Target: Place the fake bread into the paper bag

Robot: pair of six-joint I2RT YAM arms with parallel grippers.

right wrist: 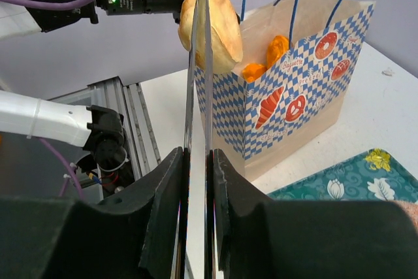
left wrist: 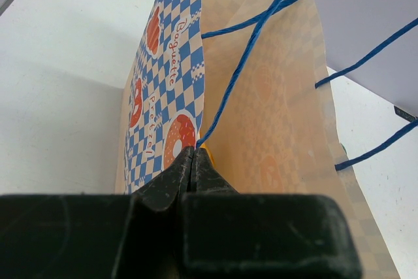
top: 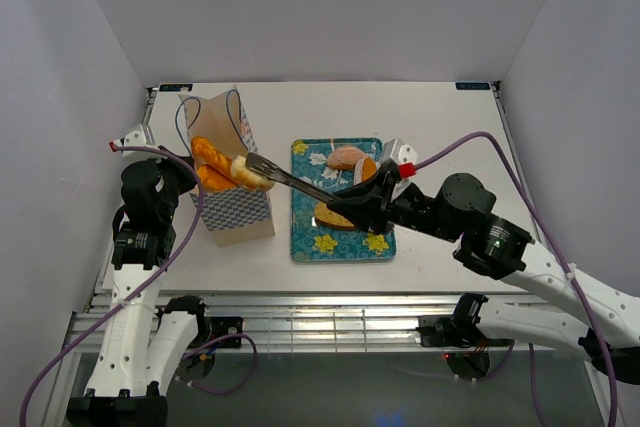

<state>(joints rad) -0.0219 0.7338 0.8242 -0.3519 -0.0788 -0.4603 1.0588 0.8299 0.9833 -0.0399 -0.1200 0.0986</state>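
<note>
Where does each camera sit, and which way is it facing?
Top external: above and behind the bases, looking down on the table; both arms show.
Left wrist: close against the paper bag, facing its wall; left gripper pinches its rim.
Right wrist: along the tongs toward the bag; right gripper shows, left arm behind.
Shared: all three show the bag.

White table (top: 440,127), paper bag (top: 240,215), teal floral tray (top: 306,225)

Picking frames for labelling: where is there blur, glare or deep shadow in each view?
Top external: even light, soft shadows, sharp. Left wrist: the left gripper is dark and blurred; the paper bag print is crisp. Right wrist: glare streaks along the tongs; the bread roll is sharp.
</note>
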